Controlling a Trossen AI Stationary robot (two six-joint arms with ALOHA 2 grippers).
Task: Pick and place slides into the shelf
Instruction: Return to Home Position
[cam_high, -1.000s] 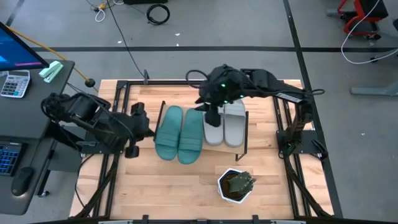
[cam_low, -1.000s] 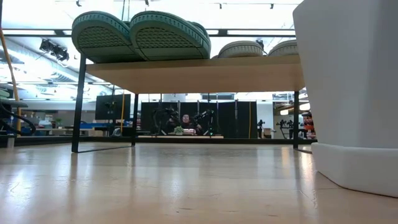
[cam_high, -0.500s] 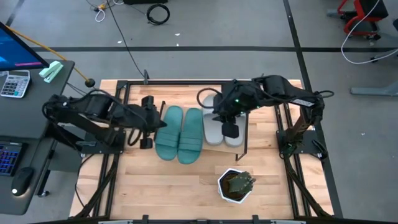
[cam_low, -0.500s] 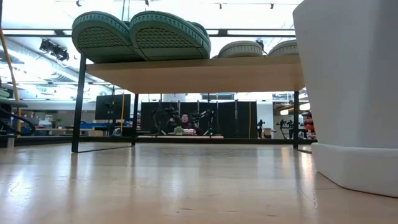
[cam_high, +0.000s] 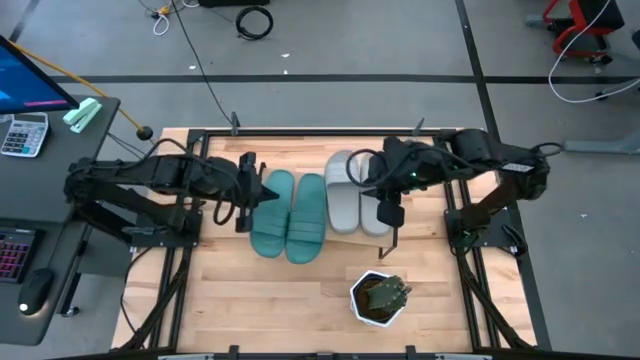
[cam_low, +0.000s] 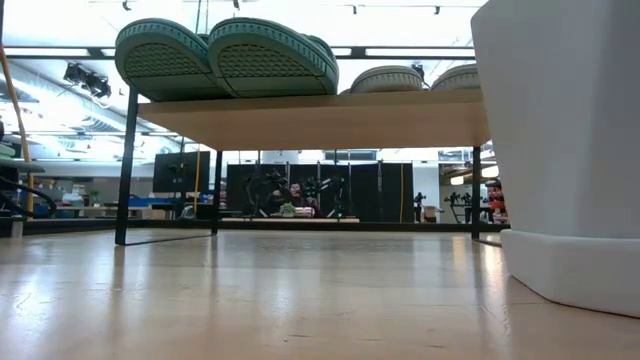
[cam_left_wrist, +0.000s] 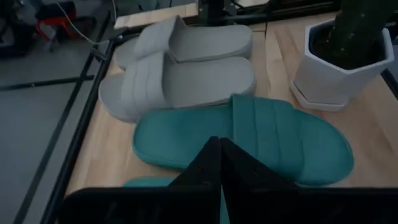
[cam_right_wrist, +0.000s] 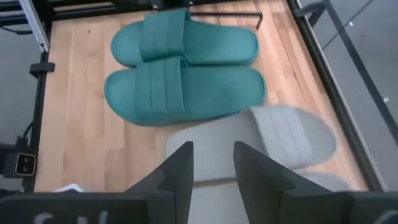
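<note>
Four slides lie side by side on the low shelf.
The two teal slides sit left of the two light grey slides, wide straps up. Their ribbed soles overhang the board's near edge, and their long axes run parallel from the table's far side to its near side. The left gripper, fingers pressed together, hangs over the left teal slide. The right gripper, fingers slightly spread and holding nothing, is over the outer grey slide. A white hexagonal plant pot stands nearer, in front of the grey pair.
</note>
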